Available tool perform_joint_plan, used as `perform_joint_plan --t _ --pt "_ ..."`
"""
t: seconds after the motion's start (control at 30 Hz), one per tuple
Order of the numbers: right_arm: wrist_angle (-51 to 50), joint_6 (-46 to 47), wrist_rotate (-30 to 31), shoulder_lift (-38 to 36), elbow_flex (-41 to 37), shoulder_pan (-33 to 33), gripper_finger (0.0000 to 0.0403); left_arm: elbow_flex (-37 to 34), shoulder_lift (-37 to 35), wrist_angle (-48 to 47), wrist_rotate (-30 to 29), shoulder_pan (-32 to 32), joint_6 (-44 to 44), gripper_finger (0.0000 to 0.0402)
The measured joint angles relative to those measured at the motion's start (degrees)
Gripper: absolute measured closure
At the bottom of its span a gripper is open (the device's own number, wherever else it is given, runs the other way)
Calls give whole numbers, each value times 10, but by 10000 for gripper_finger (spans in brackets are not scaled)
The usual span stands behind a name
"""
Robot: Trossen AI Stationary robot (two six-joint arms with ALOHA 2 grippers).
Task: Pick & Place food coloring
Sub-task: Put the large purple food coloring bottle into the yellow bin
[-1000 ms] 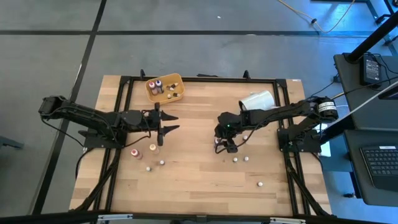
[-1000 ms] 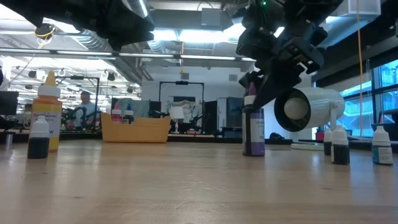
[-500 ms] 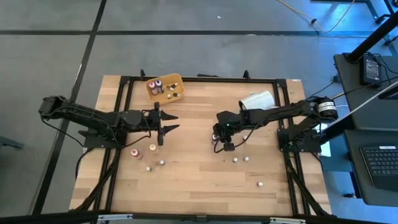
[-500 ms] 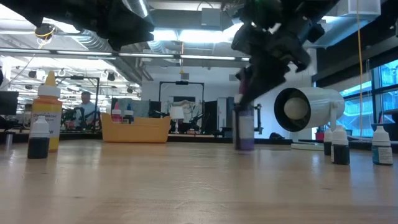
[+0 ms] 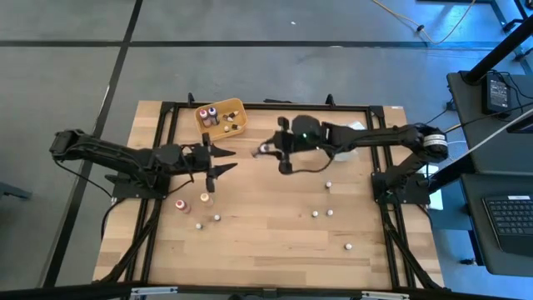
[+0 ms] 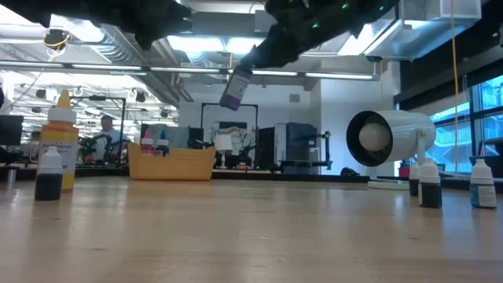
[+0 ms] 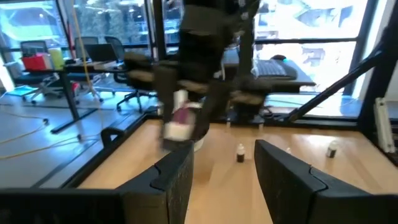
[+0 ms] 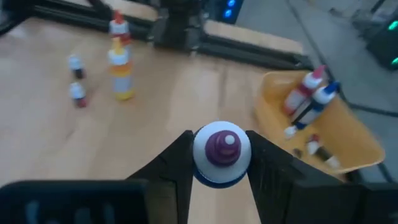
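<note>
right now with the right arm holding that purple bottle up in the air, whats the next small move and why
Probably carry on toward the yellow tray. The right gripper has its fingers shut on the purple bottle, lifted clear of the table and short of the tray, which already holds bottles. The left gripper waits, open, nearby.

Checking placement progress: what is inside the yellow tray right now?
The yellow tray holds several small food coloring bottles; the right wrist view shows two leaning and smaller ones lying. An exact count is unclear, since bottles overlap.
</note>
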Motion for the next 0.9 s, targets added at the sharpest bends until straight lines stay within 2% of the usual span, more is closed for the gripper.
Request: perform_joint_plan --t 0.23,0.33,0.53,0.9 --pt "-28 2 -22 106 110 -39 278 0 -7 -1 17 0 -1 239" --pt "-61 8 -52 158 168 -44 277 0 -7 -1 14 0 -1 237" --pt "-98 13 -60 240 250 -47 277 0 -7 -1 14 0 -1 240" --pt "-111 16 -89 299 264 -54 276 0 -6 -6 15 0 -1 240"
